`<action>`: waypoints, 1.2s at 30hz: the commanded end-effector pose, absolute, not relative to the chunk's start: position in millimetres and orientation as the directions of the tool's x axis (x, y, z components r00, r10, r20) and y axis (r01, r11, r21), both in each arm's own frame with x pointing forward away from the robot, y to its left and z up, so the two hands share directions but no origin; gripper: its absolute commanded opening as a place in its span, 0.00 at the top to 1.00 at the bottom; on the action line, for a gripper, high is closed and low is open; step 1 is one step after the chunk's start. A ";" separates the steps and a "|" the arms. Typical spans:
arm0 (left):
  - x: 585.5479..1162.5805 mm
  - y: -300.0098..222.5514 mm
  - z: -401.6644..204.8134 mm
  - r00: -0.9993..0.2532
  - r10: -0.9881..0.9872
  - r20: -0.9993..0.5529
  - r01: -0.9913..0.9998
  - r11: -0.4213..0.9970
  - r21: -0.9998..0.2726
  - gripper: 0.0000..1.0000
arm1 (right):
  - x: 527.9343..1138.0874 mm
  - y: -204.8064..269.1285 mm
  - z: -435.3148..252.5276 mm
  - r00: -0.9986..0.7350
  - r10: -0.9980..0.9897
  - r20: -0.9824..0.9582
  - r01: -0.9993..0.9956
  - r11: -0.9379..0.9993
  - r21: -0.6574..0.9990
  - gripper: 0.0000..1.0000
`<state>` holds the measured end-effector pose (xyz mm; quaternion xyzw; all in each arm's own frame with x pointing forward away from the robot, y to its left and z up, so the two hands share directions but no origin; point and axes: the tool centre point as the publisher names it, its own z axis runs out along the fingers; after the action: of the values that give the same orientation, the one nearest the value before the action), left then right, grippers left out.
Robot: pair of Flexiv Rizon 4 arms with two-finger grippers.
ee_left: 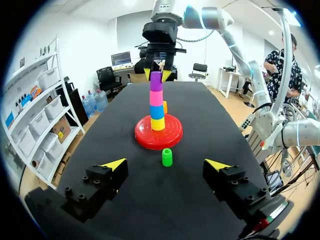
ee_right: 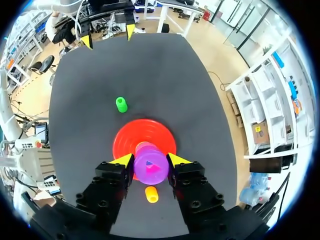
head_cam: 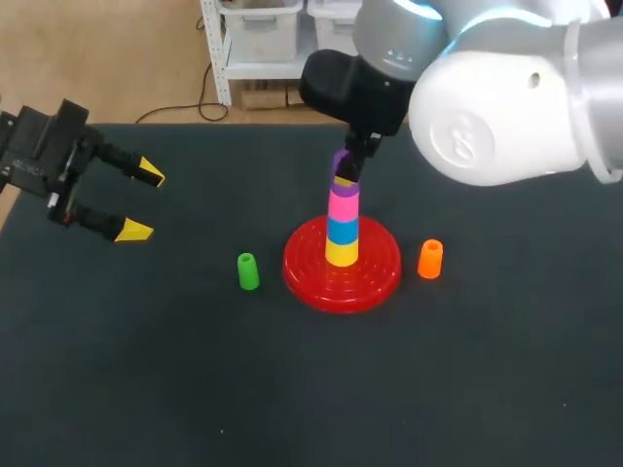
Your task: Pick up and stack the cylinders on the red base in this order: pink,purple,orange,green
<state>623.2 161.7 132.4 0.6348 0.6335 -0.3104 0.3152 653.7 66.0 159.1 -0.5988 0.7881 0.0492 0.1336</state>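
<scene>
On the red base [head_cam: 378, 270] stands a stack of yellow, blue and pink cylinders [head_cam: 343, 206]. The purple cylinder [head_cam: 342, 178] is on top of the pink one, slightly tilted, and my right gripper [head_cam: 348, 165] is shut on it from above. In the right wrist view both fingers press the purple cylinder [ee_right: 150, 167] from two sides. The green cylinder [head_cam: 247, 271] lies on the table left of the base. The orange cylinder [head_cam: 430, 259] stands right of it. My left gripper [head_cam: 142, 202] is open and empty at the far left, pointing toward the base [ee_left: 145, 139].
The dark table mat [head_cam: 195, 389] spreads wide in front of the base. My right arm's large white joint [head_cam: 487, 107] hangs over the back right of the table.
</scene>
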 end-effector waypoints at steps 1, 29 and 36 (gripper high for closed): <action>623.9 162.2 131.8 0.006 0.609 -0.793 1.000 0.000 0.007 0.00 | 653.8 64.7 148.7 -0.253 -0.928 -0.273 -0.955 0.285 -0.082 1.00; 623.9 162.2 131.8 0.006 0.609 -0.793 1.000 0.000 0.007 0.00 | 649.7 41.8 202.0 -0.245 -0.898 -0.366 -0.937 0.316 -0.149 0.00; 623.9 162.2 131.8 0.006 0.609 -0.793 1.000 0.000 0.007 0.00 | 641.9 7.7 194.8 -0.291 -0.897 -0.332 -0.921 0.357 -0.155 0.00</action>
<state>623.2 161.7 132.4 0.6348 0.6335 -0.3104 0.3152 652.1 19.0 196.8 -0.5707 0.8023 0.0361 0.1712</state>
